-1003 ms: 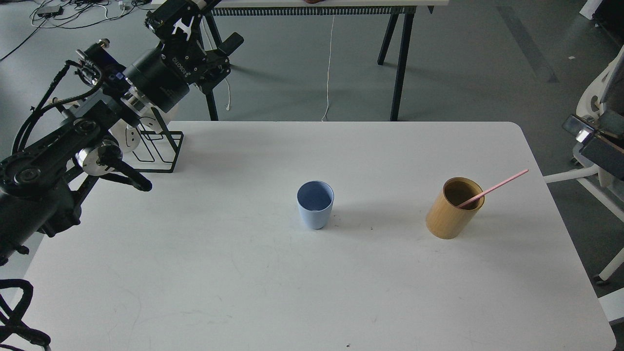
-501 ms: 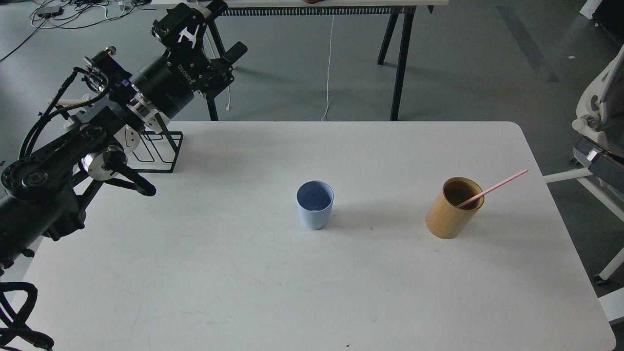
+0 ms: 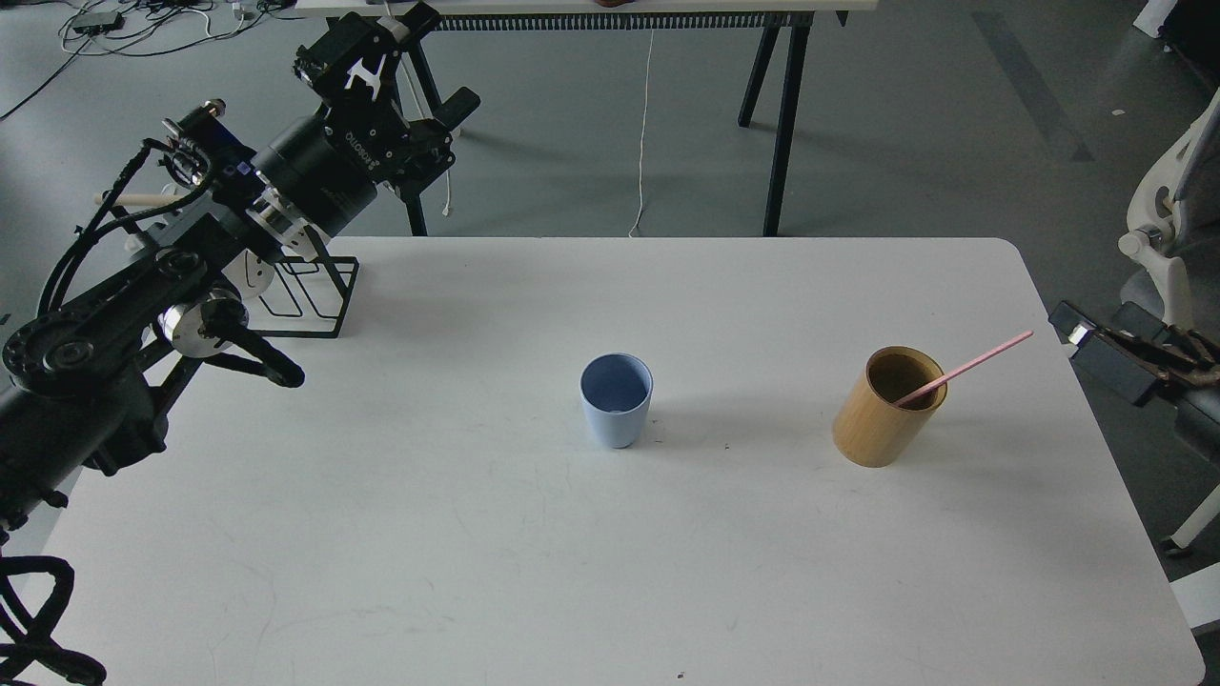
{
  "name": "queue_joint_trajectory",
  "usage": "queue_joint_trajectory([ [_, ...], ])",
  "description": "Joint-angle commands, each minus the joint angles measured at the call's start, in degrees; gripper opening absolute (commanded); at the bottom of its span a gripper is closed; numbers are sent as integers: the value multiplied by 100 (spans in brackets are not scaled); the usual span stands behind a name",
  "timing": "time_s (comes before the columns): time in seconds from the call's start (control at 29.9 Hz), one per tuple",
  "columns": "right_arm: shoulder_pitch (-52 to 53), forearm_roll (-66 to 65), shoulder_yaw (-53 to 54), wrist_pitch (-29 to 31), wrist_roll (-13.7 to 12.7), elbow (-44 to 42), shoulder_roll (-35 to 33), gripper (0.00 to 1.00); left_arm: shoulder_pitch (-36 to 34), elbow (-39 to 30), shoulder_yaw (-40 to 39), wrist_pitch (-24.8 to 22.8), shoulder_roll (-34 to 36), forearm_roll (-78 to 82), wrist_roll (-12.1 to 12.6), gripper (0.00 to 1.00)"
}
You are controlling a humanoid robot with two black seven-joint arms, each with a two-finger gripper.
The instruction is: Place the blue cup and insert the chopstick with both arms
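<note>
- The counter [image 3: 477, 572] is a white top with rounded corners, bare across its near part.
- The blue cup [image 3: 617, 412] stands upright near the counter's middle, empty and touched by nothing; I judge the placing step done.
- At its 3 o'clock, well apart, a tan bamboo cylinder [image 3: 882, 410] holds the pink chopstick [image 3: 965, 368], which leans out over the rim toward 2 o'clock.
- The right tool [image 3: 1082, 335] is just coming in at the right edge, near the chopstick's free end; I cannot tell whether its fingers are apart.
- Next, I judge, it must pinch the chopstick, lift it clear and carry it to the cup.
- A black wire rack [image 3: 305, 291] stands at 10 o'clock.
- The left tool [image 3: 381, 67] hangs above the far left corner, fingers apart, gripping nothing.
- Beyond lie grey floor, cables and trestle legs.
</note>
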Motion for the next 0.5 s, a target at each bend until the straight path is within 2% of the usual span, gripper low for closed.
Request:
queue_joint_trajectory([
  [0.0, 0, 37, 62, 1, 1, 0, -61, 99, -8, 0, 22, 0, -65, 8, 0, 90],
  [0.47, 9, 81, 115, 1, 1, 17, -79, 99, 0, 0, 57, 0, -83, 8, 0, 90],
])
